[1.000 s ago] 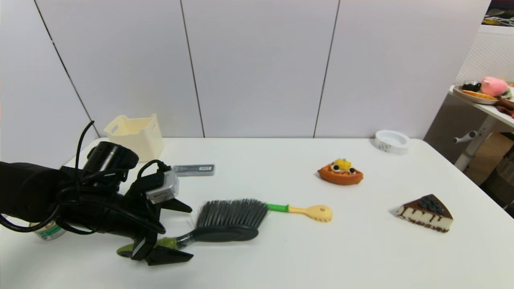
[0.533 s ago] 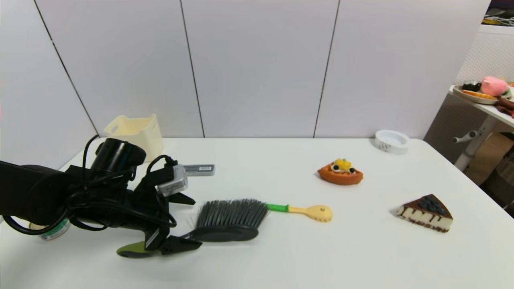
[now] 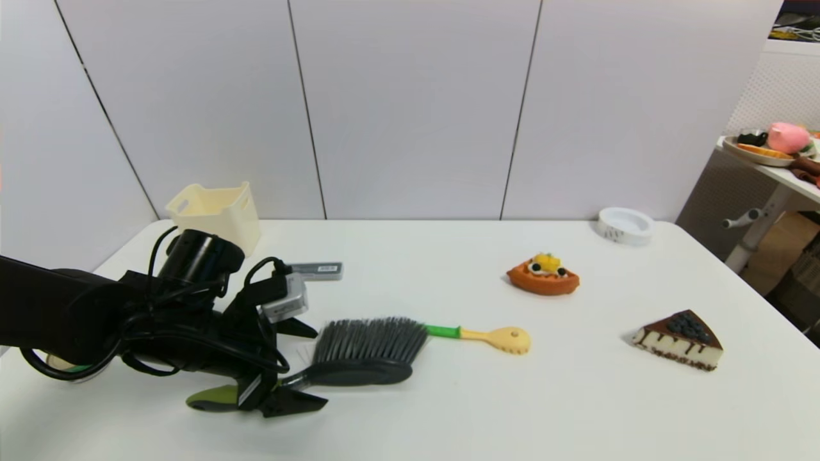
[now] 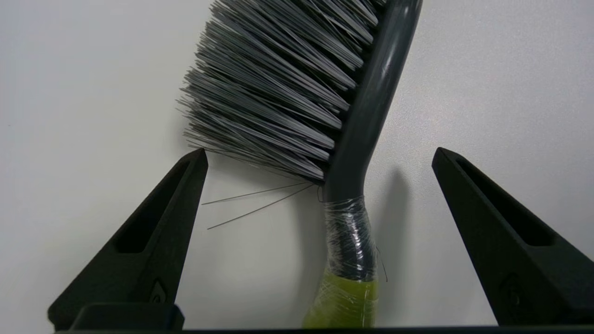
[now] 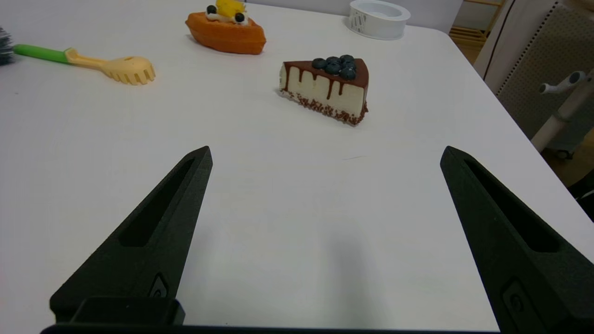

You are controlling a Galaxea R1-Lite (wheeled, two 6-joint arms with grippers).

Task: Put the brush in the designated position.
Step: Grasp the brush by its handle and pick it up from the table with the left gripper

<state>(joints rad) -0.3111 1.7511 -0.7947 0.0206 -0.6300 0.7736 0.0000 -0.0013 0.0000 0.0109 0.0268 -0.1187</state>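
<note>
The left claw (image 3: 301, 365) straddles, fingers wide, the neck of the long brush with grey bristles and olive-green handle (image 3: 359, 358), lying at the white bench's (image 3: 448, 410) near left. Closing off-centre could skid it into the green-and-yellow toy spoon (image 3: 487, 336) just beyond.

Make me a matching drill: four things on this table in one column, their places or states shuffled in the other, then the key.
1. brush
2. cake slice
3. toy spoon
4. cream bin

A. far left corner of the table
B. handle between the open left end effector fingers, ungripped
C. near the right edge
D. beside the brush bristles

Pairs: 1-B, 2-C, 3-D, 4-A
</note>
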